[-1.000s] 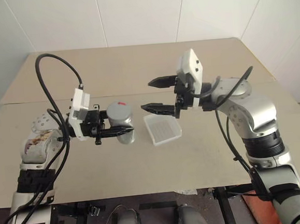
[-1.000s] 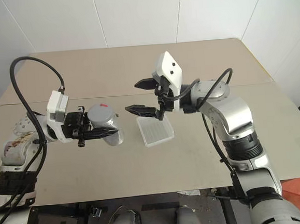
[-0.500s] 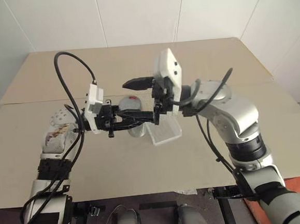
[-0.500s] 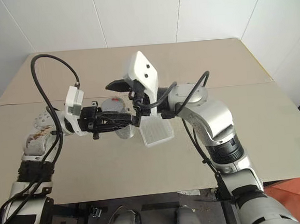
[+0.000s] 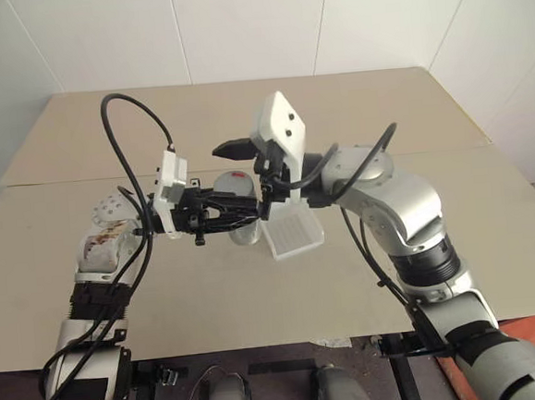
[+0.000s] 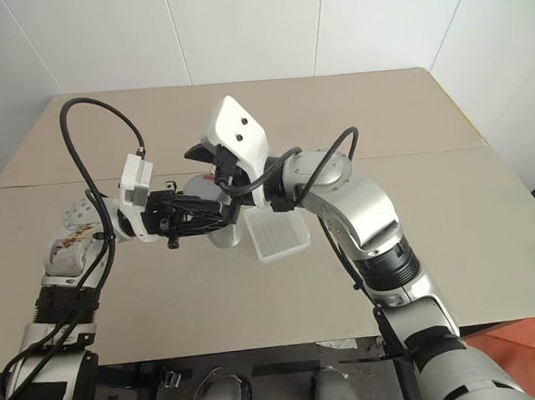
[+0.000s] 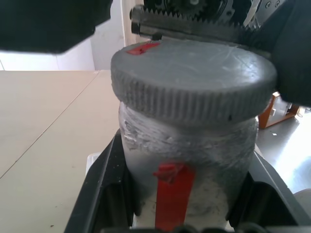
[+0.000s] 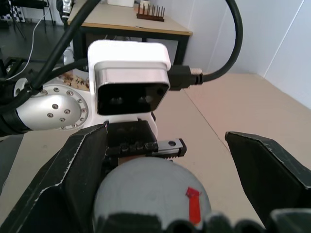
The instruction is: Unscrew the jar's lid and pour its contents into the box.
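Gripping the frosted cylindrical jar (image 7: 187, 160), ridged lid (image 7: 194, 80) on.

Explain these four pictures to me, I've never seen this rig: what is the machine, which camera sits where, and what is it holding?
It is a two-armed humanoid robot at a beige table. Two pictures look down from its head; the other two come from cameras on each wrist, looking along that arm's claw. The left claw is shut on the jar, a small clear jar with a red label, held above the table. Its grey lid is on. The right claw is open, its fingers either side of the lid, not yet closed on it. The box, a shallow white tray, lies on the table beside the jar.
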Motion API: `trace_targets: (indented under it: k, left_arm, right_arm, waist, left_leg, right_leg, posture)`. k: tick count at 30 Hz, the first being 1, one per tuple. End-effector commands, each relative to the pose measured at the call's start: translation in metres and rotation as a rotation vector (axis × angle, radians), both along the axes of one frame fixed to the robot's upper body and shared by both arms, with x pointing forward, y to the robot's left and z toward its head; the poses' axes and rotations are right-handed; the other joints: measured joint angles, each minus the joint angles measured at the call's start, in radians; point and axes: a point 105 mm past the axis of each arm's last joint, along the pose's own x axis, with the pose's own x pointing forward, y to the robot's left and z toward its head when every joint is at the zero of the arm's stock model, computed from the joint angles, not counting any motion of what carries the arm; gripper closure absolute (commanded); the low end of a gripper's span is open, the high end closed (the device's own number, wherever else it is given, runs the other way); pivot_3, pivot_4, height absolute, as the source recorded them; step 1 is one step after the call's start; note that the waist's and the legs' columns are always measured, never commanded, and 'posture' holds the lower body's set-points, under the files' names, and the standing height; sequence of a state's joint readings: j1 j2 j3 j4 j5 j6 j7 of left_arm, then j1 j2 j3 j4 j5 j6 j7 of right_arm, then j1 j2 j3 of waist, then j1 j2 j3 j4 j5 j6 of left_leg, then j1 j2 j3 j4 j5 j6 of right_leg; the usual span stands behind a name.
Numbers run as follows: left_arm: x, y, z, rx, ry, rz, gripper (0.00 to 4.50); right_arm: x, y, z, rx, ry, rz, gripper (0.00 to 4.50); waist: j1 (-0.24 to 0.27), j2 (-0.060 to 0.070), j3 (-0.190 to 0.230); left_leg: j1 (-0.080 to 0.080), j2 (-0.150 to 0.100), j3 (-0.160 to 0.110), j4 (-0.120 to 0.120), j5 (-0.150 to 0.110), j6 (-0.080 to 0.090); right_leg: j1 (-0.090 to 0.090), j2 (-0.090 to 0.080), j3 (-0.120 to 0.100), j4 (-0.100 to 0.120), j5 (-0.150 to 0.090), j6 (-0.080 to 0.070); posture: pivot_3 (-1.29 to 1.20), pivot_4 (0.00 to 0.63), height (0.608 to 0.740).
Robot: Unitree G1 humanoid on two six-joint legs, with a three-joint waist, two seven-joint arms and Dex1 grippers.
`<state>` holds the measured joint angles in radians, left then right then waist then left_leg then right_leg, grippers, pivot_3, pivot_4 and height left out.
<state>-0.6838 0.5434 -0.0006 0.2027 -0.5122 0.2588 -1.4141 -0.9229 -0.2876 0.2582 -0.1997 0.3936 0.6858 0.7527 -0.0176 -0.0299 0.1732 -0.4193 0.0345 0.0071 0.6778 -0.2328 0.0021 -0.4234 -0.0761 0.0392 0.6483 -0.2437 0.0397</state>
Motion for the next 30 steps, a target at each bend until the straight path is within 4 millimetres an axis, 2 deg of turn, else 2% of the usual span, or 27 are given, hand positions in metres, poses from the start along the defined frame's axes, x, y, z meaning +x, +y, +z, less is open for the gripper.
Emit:
trace_targets:
  k: [1,15,22,30]
  left_arm:
    - [-0.005,0.002,0.012,-0.007,-0.057,-0.011,2.57]
    - [-0.008,0.013,0.015,0.005,-0.066,0.012,2.57]
    - [-0.011,0.017,0.016,0.011,-0.069,0.014,2.57]
    - [-0.011,0.017,0.016,0.01,-0.071,0.012,2.57]
  right_arm:
    - [-0.001,-0.006,0.008,0.025,-0.034,-0.026,0.03]
    - [0.011,-0.035,0.007,0.01,-0.027,-0.109,0.03]
    - [0.009,-0.049,0.004,0.001,-0.031,-0.125,0.03]
    - [0.002,-0.056,0.001,0.001,-0.031,-0.119,0.03]
  waist:
    - [0.0,0.0,0.0]
    - [0.0,0.0,0.0]
    - [0.001,0.0,0.0]
    - [0.002,0.0,0.0]
  left_leg:
    - [0.0,0.0,0.0,0.0,0.0,0.0]
    - [0.0,0.0,0.0,0.0,0.0,0.0]
    - [0.0,0.0,0.0,0.0,0.0,0.0]
    - [0.0,0.0,0.0,0.0,0.0,0.0]
  right_leg:
    - [0.0,0.0,0.0,0.0,0.0,0.0]
    - [0.0,0.0,0.0,0.0,0.0,0.0]
    - [0.0,0.0,0.0,0.0,0.0,0.0]
    - [0.0,0.0,0.0,0.0,0.0,0.0]
  posture:
    - [0.0,0.15,0.74]
    - [0.0,0.15,0.74]
    - [0.0,0.15,0.74]
    - [0.0,0.15,0.74]
